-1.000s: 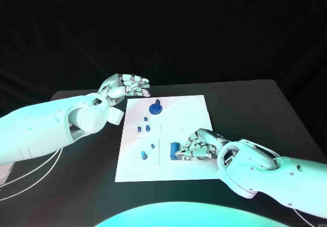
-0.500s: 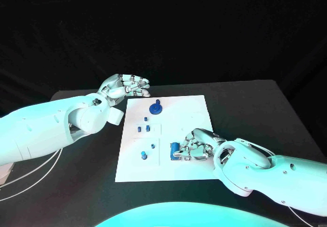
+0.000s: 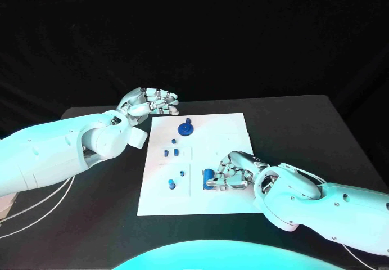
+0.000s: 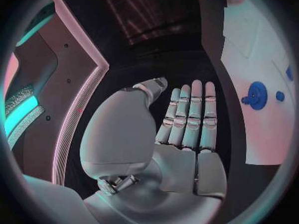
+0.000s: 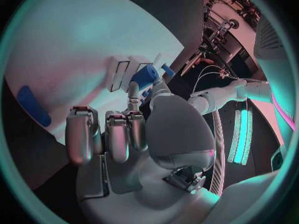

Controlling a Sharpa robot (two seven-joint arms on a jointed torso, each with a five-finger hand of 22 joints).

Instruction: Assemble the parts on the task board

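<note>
White board (image 3: 218, 138) lies mid-frame, long axis top to bottom. Right hand (image 3: 236, 173) fingers pinch an upright blue part (image 3: 209, 178). Left hand (image 3: 150, 102), upper left, fingers curled, empty.

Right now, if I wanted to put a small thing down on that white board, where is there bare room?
The task board is bare along its far right side, beside the blue gear, and along its near edge. It is crowded mid-left, around the small blue parts, and where the right hand works at the blue cylinder.

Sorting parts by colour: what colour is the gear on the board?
Blue; the gear shows best in the head view.
</note>
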